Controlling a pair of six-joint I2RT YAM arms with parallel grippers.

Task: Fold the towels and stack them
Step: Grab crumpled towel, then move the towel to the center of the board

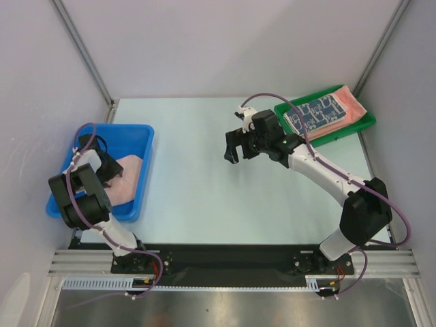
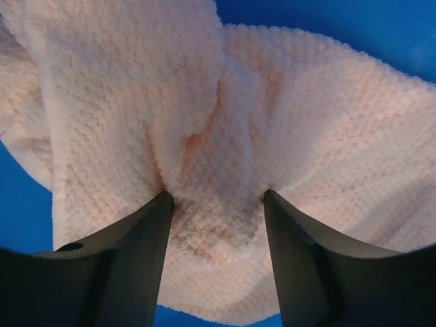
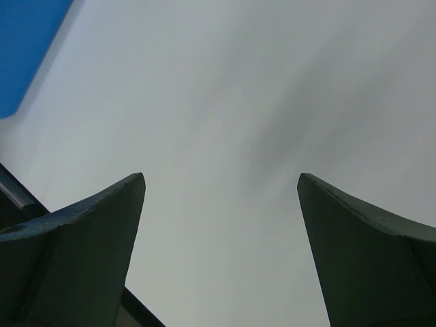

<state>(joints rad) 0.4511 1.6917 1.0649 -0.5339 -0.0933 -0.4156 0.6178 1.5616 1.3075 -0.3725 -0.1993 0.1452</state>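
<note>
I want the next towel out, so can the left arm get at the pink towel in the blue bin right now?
Probably yes: the left gripper is down in the blue bin, its fingers either side of a fold in the pink towel, nothing blocking it.

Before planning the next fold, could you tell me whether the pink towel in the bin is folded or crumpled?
Crumpled: the pink towel lies in the blue bin in loose, uneven ridges, with no flat fold.

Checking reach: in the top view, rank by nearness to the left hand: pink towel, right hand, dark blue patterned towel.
1. Pink towel, in the blue bin, at the left hand.
2. Right hand, mid-table.
3. Dark blue patterned towel, on the green tray, far right.
</note>
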